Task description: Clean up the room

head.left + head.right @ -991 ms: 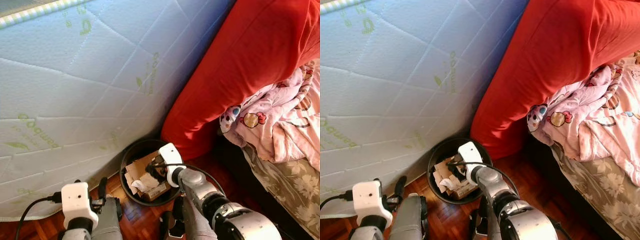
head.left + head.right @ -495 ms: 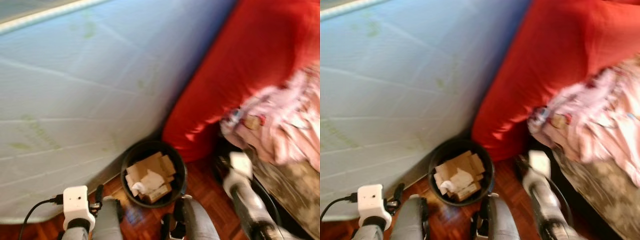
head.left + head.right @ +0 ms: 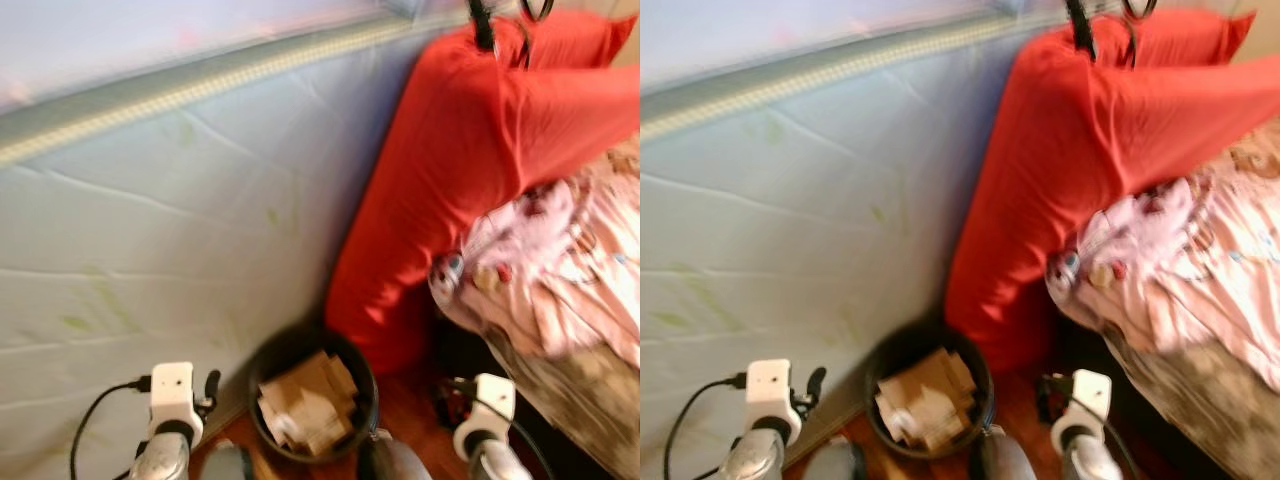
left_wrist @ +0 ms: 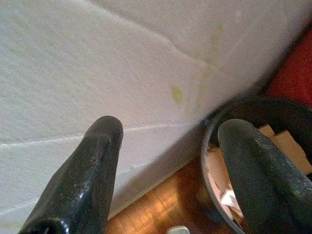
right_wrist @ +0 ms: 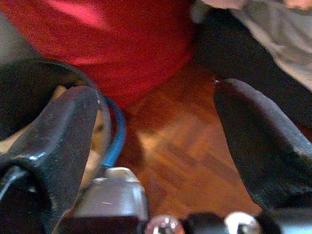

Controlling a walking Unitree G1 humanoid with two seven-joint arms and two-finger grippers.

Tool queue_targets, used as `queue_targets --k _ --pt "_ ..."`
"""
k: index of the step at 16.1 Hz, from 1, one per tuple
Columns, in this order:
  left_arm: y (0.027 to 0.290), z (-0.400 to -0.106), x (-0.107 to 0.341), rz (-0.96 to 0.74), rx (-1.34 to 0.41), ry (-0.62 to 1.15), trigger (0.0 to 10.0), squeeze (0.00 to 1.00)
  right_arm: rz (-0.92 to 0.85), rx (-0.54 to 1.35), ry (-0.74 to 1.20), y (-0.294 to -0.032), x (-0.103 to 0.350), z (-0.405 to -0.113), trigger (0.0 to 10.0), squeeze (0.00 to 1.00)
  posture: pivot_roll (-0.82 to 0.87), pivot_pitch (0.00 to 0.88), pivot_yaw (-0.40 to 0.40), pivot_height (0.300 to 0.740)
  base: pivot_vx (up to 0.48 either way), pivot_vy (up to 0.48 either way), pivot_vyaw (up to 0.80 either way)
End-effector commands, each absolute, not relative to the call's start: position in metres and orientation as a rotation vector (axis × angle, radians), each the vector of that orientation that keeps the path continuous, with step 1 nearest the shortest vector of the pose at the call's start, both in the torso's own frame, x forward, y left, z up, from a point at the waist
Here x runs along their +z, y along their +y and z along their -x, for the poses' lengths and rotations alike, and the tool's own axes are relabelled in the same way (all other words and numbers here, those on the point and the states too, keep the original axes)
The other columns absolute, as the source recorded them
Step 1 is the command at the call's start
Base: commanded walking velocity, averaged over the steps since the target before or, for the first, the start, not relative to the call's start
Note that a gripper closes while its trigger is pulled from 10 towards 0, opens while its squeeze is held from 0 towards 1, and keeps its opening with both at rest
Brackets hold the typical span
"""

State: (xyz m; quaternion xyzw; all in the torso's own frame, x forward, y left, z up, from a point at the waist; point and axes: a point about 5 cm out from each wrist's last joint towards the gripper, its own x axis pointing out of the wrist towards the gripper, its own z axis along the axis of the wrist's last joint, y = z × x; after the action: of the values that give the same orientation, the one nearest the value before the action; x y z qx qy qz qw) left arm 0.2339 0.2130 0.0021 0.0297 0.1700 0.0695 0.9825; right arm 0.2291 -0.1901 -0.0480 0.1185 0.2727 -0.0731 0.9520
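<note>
We read this as between pickups: bin (image 3: 310, 405) sits on the floor against the mattress (image 3: 190, 260), stuffed with cardboard. Left gripper (image 4: 168, 161) and right gripper (image 5: 156, 141) both spread wide, empty (views blurred). Next we need to spot more litter.

a home bedroom. a bare mattress (image 3: 170, 230) leans upright beside a bed (image 3: 570, 300) with rumpled printed bedding. the floor (image 5: 180, 146) is wood parquet.
</note>
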Motion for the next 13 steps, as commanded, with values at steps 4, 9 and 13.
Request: queue_targets --k 4,9,13 --pt "0.212 -0.226 -0.028 -0.078 0.104 0.474 10.0 0.00 -0.312 -0.195 0.662 -0.183 -0.063 -0.213 10.0 0.00 0.13 0.000 -0.060 0.724 0.000 0.000 0.00" --pt "0.217 -0.224 -0.040 -0.082 0.121 0.557 10.0 0.00 -0.289 -0.168 0.782 -0.177 -0.076 -0.195 10.0 0.00 0.10 0.000 -0.034 0.739 0.000 0.000 0.00" --pt "0.207 -0.220 -0.053 -0.118 0.060 0.669 10.0 0.00 -0.279 -0.210 0.845 -0.189 -0.084 -0.178 10.0 0.00 0.06 0.000 -0.020 0.739 0.000 0.000 0.00"
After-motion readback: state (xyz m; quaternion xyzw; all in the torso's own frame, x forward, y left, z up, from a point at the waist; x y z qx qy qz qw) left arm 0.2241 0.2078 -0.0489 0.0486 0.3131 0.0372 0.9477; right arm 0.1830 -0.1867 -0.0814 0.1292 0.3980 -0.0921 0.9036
